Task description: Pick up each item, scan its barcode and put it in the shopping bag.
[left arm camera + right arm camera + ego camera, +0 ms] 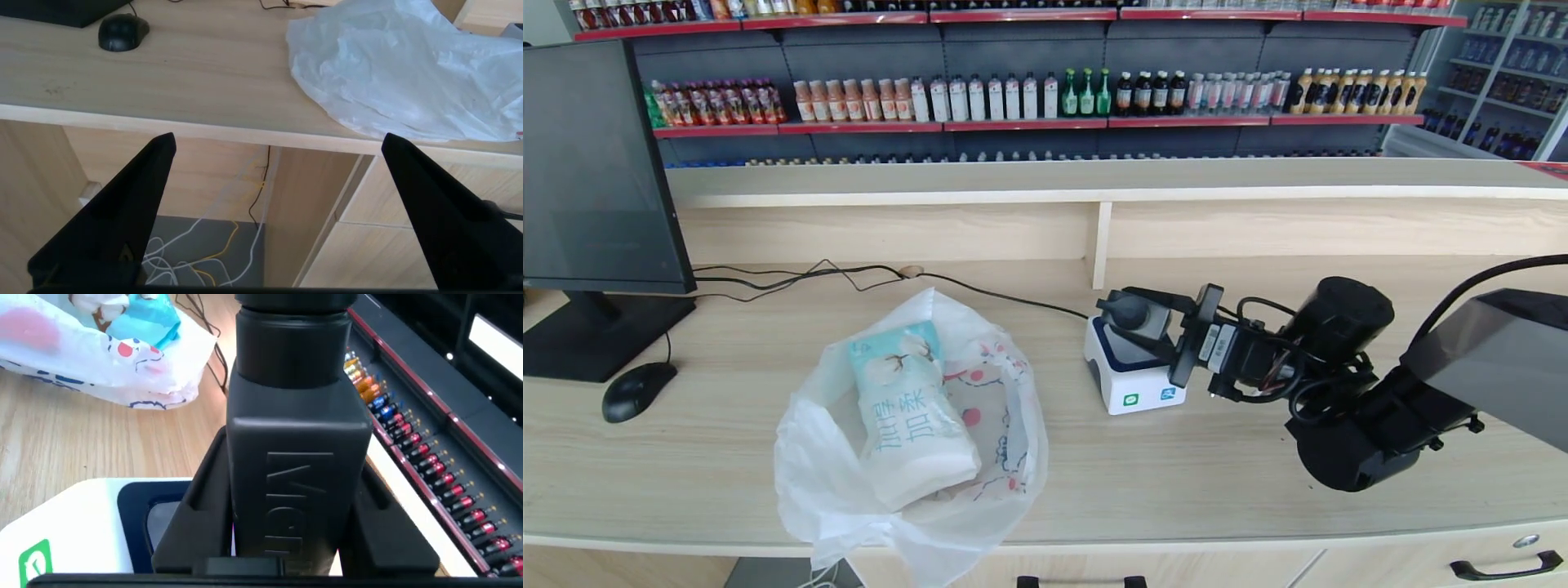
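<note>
My right gripper (1145,317) is shut on a dark grey bottle-shaped item (1129,312) and holds it just above the white barcode scanner (1131,384). From the right wrist, the item (294,449) sits between the fingers (192,514) of that gripper (294,539), over the scanner (73,531). The white plastic shopping bag (809,457) lies open on the counter to the scanner's left, with a pale blue and white tissue pack (911,408) inside. My left gripper (278,143) hangs open and empty below the counter's front edge, near the bag (409,65).
A monitor (596,180) and black mouse (637,390) stand at the counter's left, with cables (849,273) running behind the bag. A raised ledge (1094,175) backs the counter. Part of my right arm shows at the right. Bare wood lies in front of the scanner.
</note>
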Robot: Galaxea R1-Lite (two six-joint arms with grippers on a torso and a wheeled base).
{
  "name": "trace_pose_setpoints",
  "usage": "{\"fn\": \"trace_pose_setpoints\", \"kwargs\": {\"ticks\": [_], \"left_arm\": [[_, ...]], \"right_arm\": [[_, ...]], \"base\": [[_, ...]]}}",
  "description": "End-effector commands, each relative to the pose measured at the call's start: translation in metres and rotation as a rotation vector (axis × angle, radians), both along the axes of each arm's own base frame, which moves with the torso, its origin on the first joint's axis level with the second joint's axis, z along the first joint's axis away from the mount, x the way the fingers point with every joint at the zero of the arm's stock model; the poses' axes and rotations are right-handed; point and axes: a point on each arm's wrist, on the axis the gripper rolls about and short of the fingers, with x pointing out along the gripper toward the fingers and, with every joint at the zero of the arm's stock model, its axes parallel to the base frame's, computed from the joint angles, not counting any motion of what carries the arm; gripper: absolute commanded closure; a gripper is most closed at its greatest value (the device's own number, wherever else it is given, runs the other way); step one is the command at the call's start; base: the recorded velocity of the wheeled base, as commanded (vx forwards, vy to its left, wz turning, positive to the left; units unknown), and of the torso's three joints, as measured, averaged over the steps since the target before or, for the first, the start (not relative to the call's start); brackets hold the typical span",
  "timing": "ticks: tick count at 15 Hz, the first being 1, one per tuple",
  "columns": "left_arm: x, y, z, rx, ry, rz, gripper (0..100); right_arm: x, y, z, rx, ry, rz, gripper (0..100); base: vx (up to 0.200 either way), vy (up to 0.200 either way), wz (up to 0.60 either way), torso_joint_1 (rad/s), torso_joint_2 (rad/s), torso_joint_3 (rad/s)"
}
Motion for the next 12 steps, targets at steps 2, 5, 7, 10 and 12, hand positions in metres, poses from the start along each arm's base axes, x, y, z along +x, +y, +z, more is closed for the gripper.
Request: {"fn": "trace_pose_setpoints", "kwargs": {"ticks": [2,5,7,10,12], "left_arm": [[0.0000,0.0000,0.0001,0.000,-0.001,0.001,0],[0.0000,0.0000,0.0001,0.000,-0.001,0.001,0],[0.0001,0.0000,0.0001,0.000,0.001,0.001,0],[0.0000,0.0000,0.0001,-0.002,-0.001,0.001,0],[0.0000,0.0000,0.0001,0.000,-0.001,0.001,0]], "right_arm": [[-0.0001,-0.0002,-0.0005,-0.001,0.000,0.001,100],[0.0016,-0.0009,-0.0037,-0.004,0.006,-0.004,100],[0.0011,-0.0004,-0.0044,-0.005,0.009,-0.002,100],[0.0013,-0.0010,-0.0053,-0.006,0.011,-0.005,100],[0.0011,-0.0011,-0.0047,-0.006,0.009,-0.005,100]], "base": [[0.000,0.000,0.00,0.000,0.00,0.000],[0.000,0.000,0.00,0.000,0.00,0.000],[0.000,0.000,0.00,0.000,0.00,0.000],[0.000,0.000,0.00,0.000,0.00,0.000],[0.000,0.000,0.00,0.000,0.00,0.000]]}}
